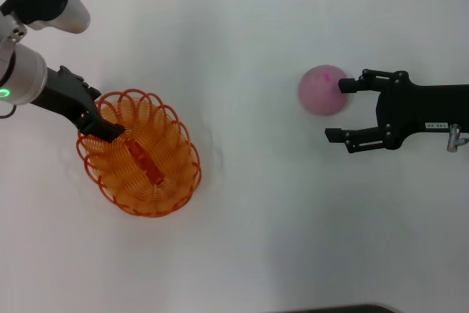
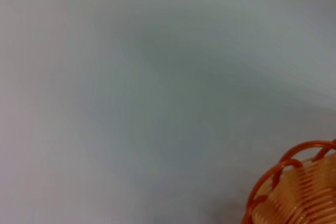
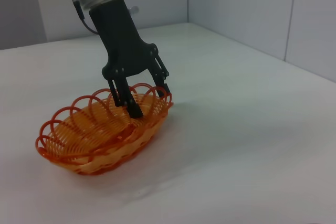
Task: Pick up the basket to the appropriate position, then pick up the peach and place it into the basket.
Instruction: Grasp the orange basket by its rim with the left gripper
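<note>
Head view, one basket (image 1: 139,155) with its rim straddled by open left claw (image 1: 99,126), one peach (image 1: 322,90) apparently touching the spread right claw (image 1: 343,111).

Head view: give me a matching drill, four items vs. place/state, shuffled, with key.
Items:
1. basket
2. peach
3. left gripper
4. right gripper

Place/state:
A. open, upper finger touching the pink fruit
B. pink ball on the table's right side, outside the basket
C. open around the looped rim at one end
D. orange, on the table's left side, nothing inside it

Pairs: 1-D, 2-B, 3-C, 4-A
</note>
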Robot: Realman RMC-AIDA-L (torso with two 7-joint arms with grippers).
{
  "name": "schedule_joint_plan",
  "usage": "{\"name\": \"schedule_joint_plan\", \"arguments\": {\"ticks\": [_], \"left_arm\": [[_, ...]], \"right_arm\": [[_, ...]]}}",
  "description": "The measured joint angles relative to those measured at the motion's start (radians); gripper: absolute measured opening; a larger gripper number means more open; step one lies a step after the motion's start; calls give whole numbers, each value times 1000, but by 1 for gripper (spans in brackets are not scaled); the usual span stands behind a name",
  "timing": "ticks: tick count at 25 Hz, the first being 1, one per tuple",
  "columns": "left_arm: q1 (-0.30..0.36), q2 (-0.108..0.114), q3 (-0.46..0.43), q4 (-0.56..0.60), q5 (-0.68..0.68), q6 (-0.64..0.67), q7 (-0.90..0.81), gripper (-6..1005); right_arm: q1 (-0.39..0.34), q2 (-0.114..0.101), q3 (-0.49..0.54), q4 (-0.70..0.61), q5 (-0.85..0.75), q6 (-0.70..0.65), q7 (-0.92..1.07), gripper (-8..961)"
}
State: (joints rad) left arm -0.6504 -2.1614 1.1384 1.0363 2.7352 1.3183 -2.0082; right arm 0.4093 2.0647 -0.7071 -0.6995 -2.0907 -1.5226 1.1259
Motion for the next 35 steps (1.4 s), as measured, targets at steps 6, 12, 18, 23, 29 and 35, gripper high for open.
{"name": "schedule_joint_plan", "arguments": {"ticks": [6,12,18,23,29,35], "left_arm": [[0,0,1,5,-6,19,1,782],[-12,1,-2,11,-6,60,-1,629],[-20,2,-8,23,-6,87,-3,392],[-23,2,-9,24,-6,88,-4,226],[-27,2,-12,24,-5,80,-26,187],[-39,7,-27,11,1,93,-64,178]], "right_arm": [[2,0,2,-1,0,2,0,918],[4,0,4,-2,0,4,0,916],[5,0,3,-2,0,4,0,915],[5,2,5,-2,0,4,0,914],[6,2,5,-2,0,4,0,913],[7,2,5,-2,0,3,0,911]]}}
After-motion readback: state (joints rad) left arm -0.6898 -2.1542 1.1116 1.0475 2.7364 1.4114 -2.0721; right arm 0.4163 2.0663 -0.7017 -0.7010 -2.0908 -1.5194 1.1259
